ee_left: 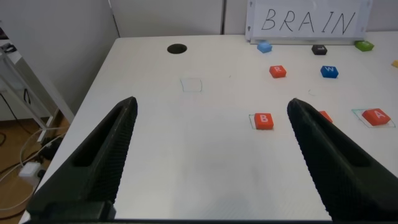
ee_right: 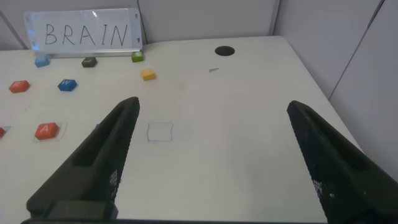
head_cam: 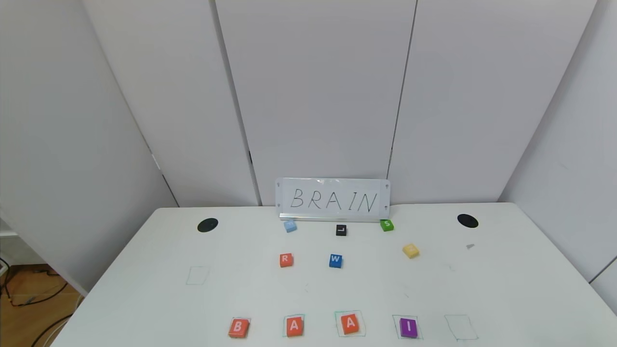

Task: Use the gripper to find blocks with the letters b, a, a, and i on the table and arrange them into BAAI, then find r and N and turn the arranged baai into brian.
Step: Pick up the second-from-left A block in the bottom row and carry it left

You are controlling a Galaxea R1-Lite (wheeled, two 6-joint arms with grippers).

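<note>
Blocks number ten on my counter (head_cam: 144, 289): B (head_cam: 238, 327), two A's (head_cam: 294, 326), I (head_cam: 408, 327) near; R (head_cam: 286, 260), faint N (head_cam: 410, 250) farther. Left hand (ee_left: 211, 155) and right hand (ee_right: 211, 155) both wide.

BAAI row (head_cam: 323, 326), R block (head_cam: 286, 260), table (head_cam: 144, 289)

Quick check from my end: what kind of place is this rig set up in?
Probably a lab test cell, not a home or shop. A bare white table with green-drawn squares is boxed in by plain grey partition panels, and a handwritten BRAIN sign stands behind lettered blocks.
</note>
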